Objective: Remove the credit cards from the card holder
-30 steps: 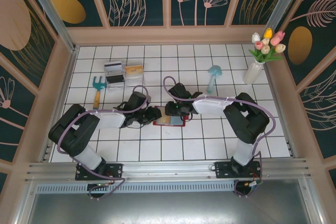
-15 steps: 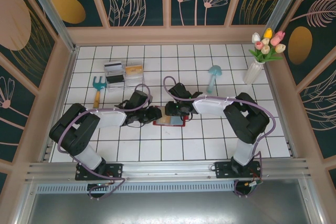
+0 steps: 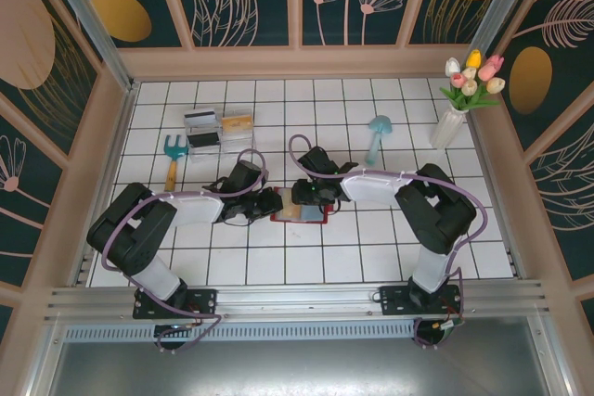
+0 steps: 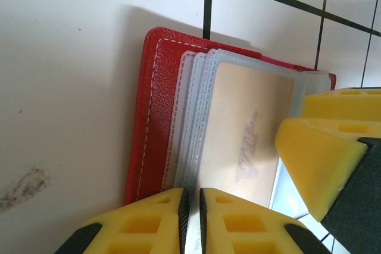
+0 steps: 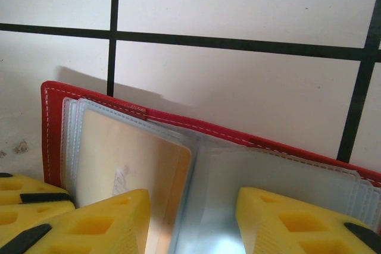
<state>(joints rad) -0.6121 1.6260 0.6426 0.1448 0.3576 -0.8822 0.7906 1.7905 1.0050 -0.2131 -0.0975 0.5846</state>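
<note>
The red card holder [image 3: 302, 215] lies open on the tiles between both arms. Its pale pockets hold a yellowish-tan credit card [image 4: 244, 141], seen also in the right wrist view as the tan credit card [image 5: 128, 159]. My left gripper [image 4: 191, 230] is at the holder's left edge, its pads part closed. My right gripper [image 5: 193, 224] is open and rests on the card holder [image 5: 178, 120], one finger on the tan card's side and the other on the empty grey-blue pocket side. The right gripper's yellow fingers [image 4: 321, 153] show in the left wrist view.
A clear plastic box [image 3: 203, 129] and a loose tan card [image 3: 238, 123] sit at the back left, with a blue garden fork [image 3: 174, 157] beside them. A blue garden trowel [image 3: 377, 136] and a vase of tulips [image 3: 461, 99] are at the back right.
The left gripper's jaws have closed in at the holder's left edge. Both arms and the holder have stayed almost where they were.
</note>
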